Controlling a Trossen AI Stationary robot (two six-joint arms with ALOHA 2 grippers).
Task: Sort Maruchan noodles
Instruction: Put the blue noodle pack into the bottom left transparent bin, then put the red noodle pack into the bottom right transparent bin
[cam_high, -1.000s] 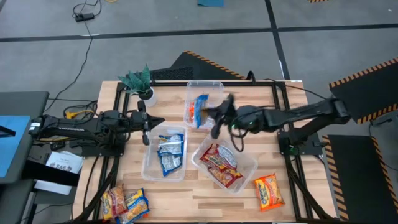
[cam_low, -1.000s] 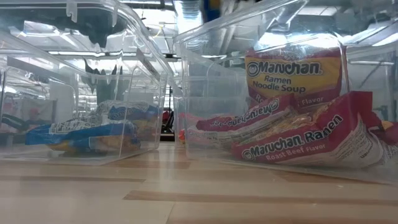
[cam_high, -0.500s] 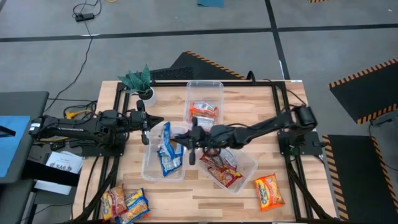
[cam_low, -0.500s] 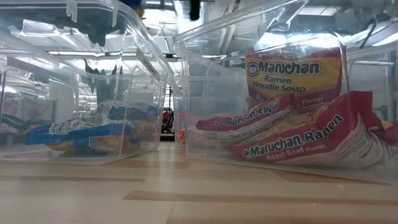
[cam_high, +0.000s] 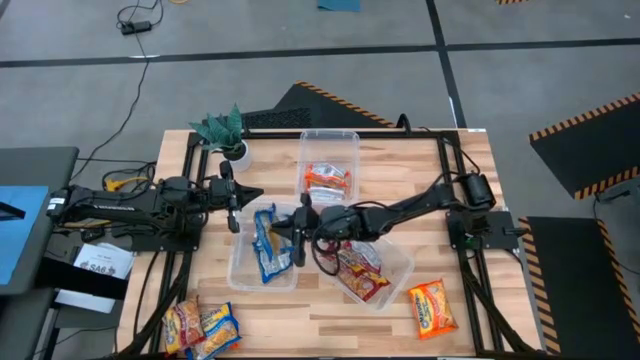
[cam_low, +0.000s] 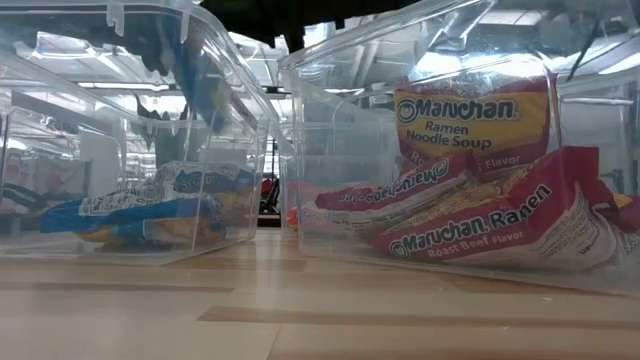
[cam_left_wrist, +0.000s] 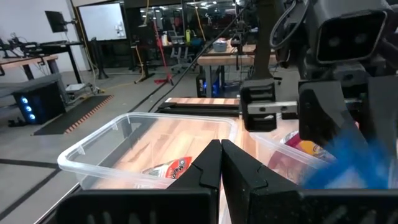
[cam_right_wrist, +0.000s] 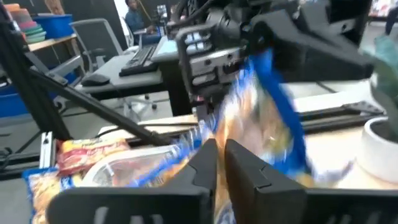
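Observation:
My right gripper (cam_high: 293, 228) reaches level from the table's right over the clear bin (cam_high: 237, 272) that holds blue-white Maruchan packets. A blue packet (cam_high: 262, 228) is upright at its fingertips, above the packets in that bin. It shows blurred ahead of my right gripper (cam_right_wrist: 219, 152), whose fingers stand a narrow gap apart, and as a blue streak (cam_low: 205, 90) in the low view. My left gripper (cam_high: 250, 196) waits shut at the bin's far left corner, touching nothing. My right gripper: I cannot tell whether its fingers touch the blue packet (cam_right_wrist: 267, 106). The packet is blurred right in front of the fingertips, and its lower part is hidden behind them.
A second bin (cam_high: 405, 262) to the right holds red packets. A far bin (cam_high: 330, 135) holds one red-orange packet. Loose packets lie near the front right (cam_high: 432, 305) and front left (cam_high: 200, 325). A potted plant (cam_high: 225, 130) stands at the far left.
My right gripper has carried the blue packet from over the far bin toward the table's left and near edges and downward, ending over the bin of blue packets. The packet is still up above the packets in the bin.

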